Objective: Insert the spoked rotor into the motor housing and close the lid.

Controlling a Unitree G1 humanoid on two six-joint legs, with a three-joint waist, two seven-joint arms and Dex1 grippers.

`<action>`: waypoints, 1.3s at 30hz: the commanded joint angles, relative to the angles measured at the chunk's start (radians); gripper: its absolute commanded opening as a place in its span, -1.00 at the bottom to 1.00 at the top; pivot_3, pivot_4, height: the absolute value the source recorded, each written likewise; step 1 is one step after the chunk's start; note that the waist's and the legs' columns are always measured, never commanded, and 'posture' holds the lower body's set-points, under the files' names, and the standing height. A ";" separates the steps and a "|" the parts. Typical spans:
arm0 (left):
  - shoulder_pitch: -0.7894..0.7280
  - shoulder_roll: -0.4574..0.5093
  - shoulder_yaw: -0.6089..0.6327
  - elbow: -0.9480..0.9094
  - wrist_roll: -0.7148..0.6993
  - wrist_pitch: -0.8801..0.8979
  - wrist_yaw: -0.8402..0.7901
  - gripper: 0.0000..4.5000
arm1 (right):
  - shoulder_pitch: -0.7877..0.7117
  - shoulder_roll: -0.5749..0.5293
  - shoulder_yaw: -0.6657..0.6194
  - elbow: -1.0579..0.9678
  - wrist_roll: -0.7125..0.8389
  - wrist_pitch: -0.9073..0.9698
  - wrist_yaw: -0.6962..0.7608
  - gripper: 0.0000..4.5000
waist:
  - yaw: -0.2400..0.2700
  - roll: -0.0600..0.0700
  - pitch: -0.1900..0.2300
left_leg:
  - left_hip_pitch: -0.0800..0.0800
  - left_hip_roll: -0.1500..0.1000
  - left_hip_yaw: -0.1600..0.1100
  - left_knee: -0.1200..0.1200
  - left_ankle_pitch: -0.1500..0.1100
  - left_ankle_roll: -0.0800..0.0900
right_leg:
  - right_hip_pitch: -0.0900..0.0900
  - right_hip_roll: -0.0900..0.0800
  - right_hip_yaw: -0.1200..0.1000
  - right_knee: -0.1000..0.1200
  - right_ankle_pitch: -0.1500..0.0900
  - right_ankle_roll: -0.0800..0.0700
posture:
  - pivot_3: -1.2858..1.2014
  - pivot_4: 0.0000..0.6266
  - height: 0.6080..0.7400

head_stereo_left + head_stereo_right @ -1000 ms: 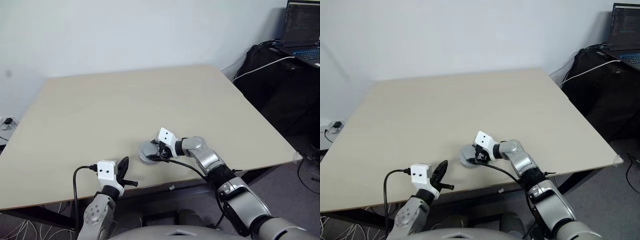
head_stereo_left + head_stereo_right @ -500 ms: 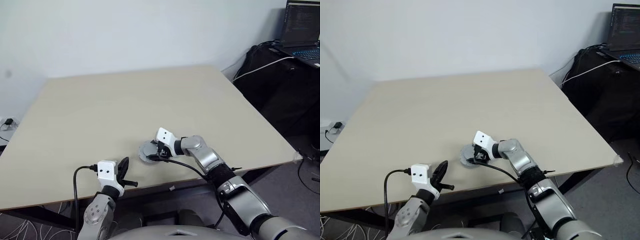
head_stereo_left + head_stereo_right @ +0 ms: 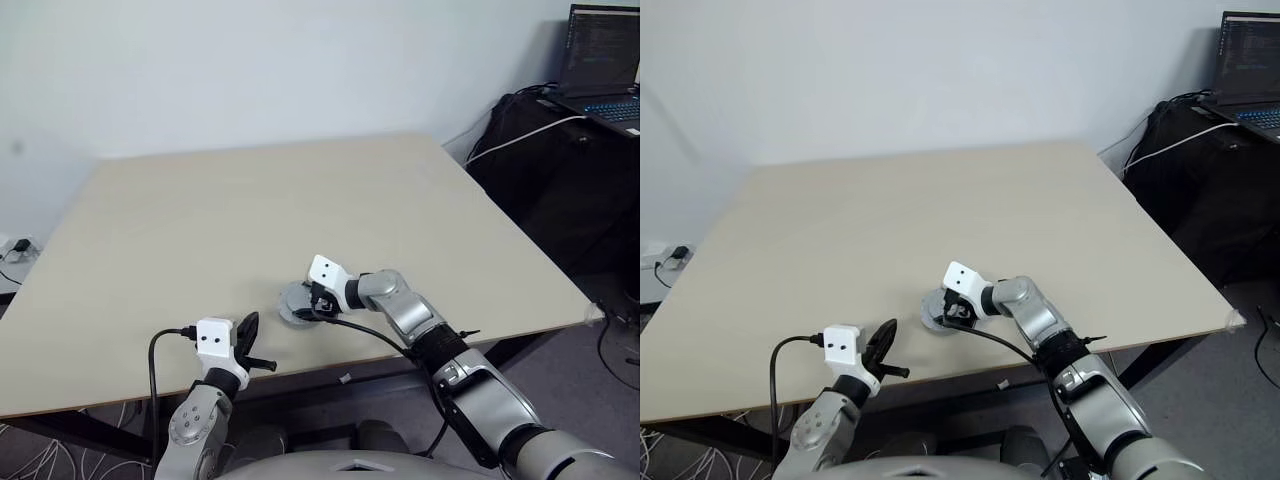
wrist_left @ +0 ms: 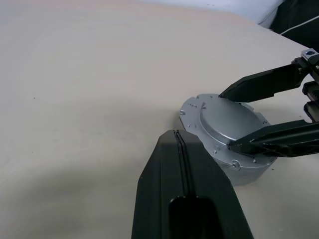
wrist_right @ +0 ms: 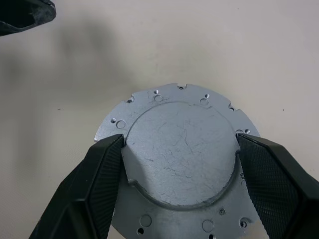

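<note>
Lid (image 5: 182,157) lying flat on the motor housing (image 4: 244,172), bracketed by the spread right gripper (image 5: 179,149).
Uneven finger pressure could skew the lid; left gripper (image 4: 182,149), clenched empty, waits nearby.

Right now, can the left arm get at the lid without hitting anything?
Probably yes. The right gripper has its fingers spread on either side of the lid's raised centre, reaching in from the right and leaving the lid's left side open. The left gripper, shut, sits near the table edge beside it.
</note>
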 commanded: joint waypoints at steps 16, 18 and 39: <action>-0.403 0.024 0.246 0.007 -0.455 0.696 -0.014 -1.00 | 0.016 -0.027 0.010 0.046 -0.056 0.070 -0.052 0.46 | -0.002 0.000 0.000 | 0.000 0.000 -0.003 0.000 0.003 -0.003 | 0.000 0.001 -0.002 0.000 0.001 0.002 | 0.03 -1.00 1.00; -0.435 0.035 0.258 0.040 -0.471 0.734 -0.013 -1.00 | 0.018 -0.028 0.008 0.041 -0.054 0.072 -0.053 0.46 | -0.002 -0.001 0.000 | 0.000 0.000 -0.003 0.000 0.003 -0.003 | 0.000 0.002 -0.002 0.000 0.001 0.002 | 0.03 -1.00 1.00; -0.529 0.075 0.217 0.183 -0.430 0.868 -0.045 -1.00 | 0.027 -0.027 0.007 0.011 -0.049 0.082 -0.054 0.46 | -0.002 -0.002 0.001 | 0.000 0.000 -0.005 -0.002 0.004 -0.005 | -0.001 0.002 -0.002 -0.001 0.001 0.001 | 0.03 -1.00 1.00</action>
